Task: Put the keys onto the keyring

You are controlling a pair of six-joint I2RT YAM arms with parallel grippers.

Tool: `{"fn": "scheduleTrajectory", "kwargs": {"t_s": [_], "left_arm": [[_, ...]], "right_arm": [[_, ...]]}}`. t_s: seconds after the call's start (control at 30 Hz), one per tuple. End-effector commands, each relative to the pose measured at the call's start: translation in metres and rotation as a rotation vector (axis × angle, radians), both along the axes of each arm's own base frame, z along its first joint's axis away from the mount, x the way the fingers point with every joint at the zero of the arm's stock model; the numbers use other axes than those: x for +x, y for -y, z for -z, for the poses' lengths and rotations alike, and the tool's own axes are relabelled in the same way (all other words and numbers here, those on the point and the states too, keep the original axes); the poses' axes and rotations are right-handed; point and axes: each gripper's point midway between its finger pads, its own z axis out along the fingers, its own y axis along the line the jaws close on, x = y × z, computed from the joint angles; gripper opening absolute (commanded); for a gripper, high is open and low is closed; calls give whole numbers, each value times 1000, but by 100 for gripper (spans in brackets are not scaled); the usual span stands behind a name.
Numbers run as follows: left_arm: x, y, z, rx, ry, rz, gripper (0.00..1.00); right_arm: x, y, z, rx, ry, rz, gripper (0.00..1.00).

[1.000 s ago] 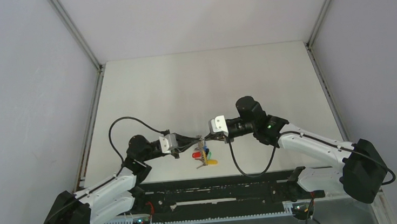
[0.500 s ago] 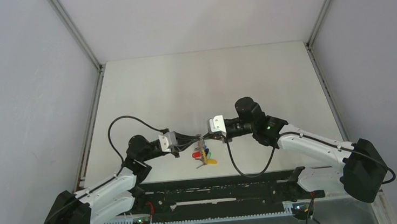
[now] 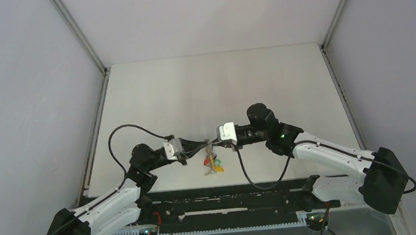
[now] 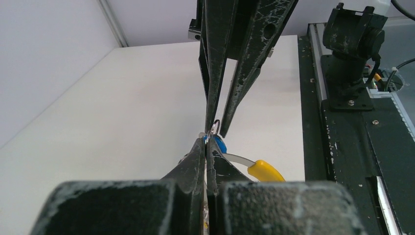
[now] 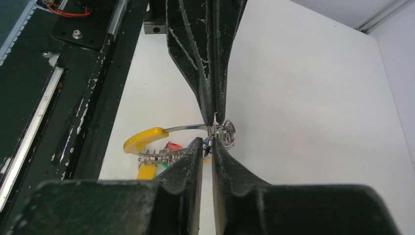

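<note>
My two grippers meet tip to tip above the table's near middle. My left gripper (image 3: 206,147) is shut on the keyring's thin metal band (image 5: 188,128); its closed tips also show in the left wrist view (image 4: 206,145). The keyring's yellow curved section (image 5: 143,138) and grey chain part (image 5: 156,157) hang to one side. My right gripper (image 3: 214,146) is slightly open around the small metal ring of a blue key (image 4: 220,145), right at the left gripper's tips (image 5: 209,143). Red (image 5: 172,147), yellow (image 5: 146,171) and green keys hang below the ring (image 3: 212,164).
The black rail with the arm bases (image 3: 230,198) runs along the near edge, just in front of the hanging keys. The white table (image 3: 214,88) stretches to the far wall. Metal frame posts stand at the back corners.
Both grippers and the hanging bunch have shifted slightly to the left, still tip to tip. The left arm's cable loop has sunk a little.
</note>
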Motion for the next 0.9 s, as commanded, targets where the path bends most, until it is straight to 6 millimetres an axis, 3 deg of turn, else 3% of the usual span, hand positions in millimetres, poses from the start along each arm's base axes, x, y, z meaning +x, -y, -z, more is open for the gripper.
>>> {"fn": "scheduleTrajectory", "kwargs": {"t_s": [0.0,0.13,0.27,0.57,0.87], "left_arm": [[-1,-3,-15,-41,77,-16,0],[-3,-3,-16,-43,85,-9,0],[-6,-3,-18,-47,90,-1,0],[-7,-3,-18,-45,90,7,0],[-8,-1,-18,-40,87,25,0]], "right_arm": [[-7,-1,-27,47,40,-15,15],[-5,4,-23,25,47,2,21],[-2,4,-23,25,49,13,20],[2,-1,-24,41,45,19,4],[5,-3,-28,55,51,28,0]]}}
